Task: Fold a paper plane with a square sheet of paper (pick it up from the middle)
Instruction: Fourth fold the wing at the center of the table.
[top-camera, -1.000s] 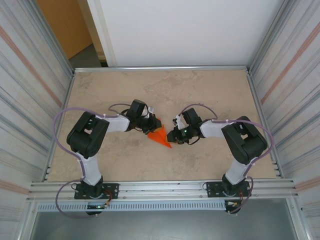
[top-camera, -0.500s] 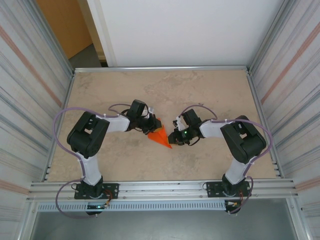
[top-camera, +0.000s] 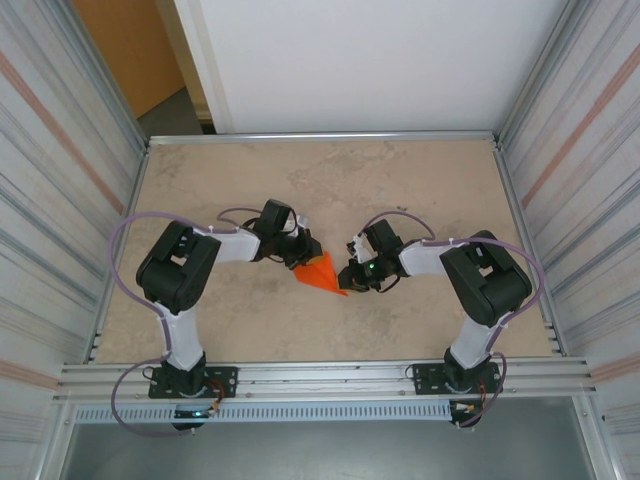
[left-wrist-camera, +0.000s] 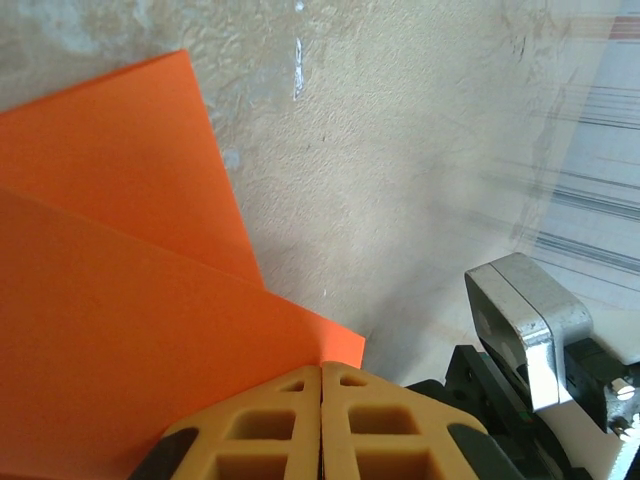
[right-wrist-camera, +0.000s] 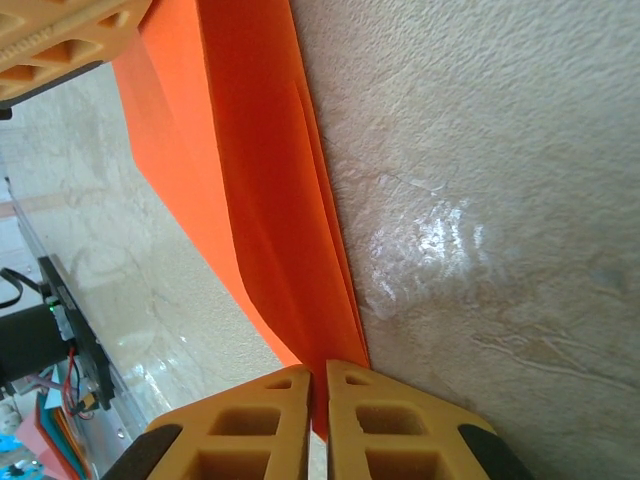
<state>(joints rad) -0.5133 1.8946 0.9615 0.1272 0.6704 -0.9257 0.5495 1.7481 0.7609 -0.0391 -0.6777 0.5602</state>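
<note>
1. Top external view: the paper plane was near the middle of the tabletop, between my two arms. It was a bright orange wedge with its narrow point aimed toward my right arm and the near edge.
2. My left end effector was at the wide end of the wedge. My right end effector met the pointed end, so I had one at each end of the paper.
3. In the left wrist view, my left pads were pressed together with no gap along their seam. Two flat orange layers spread out to the left and ran in beneath the tips. (Whether any paper was actually caught in that seam, I could not tell.)
4. In the right wrist view, my right pads were clamped on the paper plane. A thin orange sliver showed in the slit between them, right at the paper's narrow end.
5. From that pinch the paper ran away from me as a long creased band, its layered edges stacked close along the right side.
6. At the far end of the band, one yellow finger of my left end effector sat at the paper's wide part.
7. The tabletop beside the band was pale, mottled and slightly glossy.
</note>
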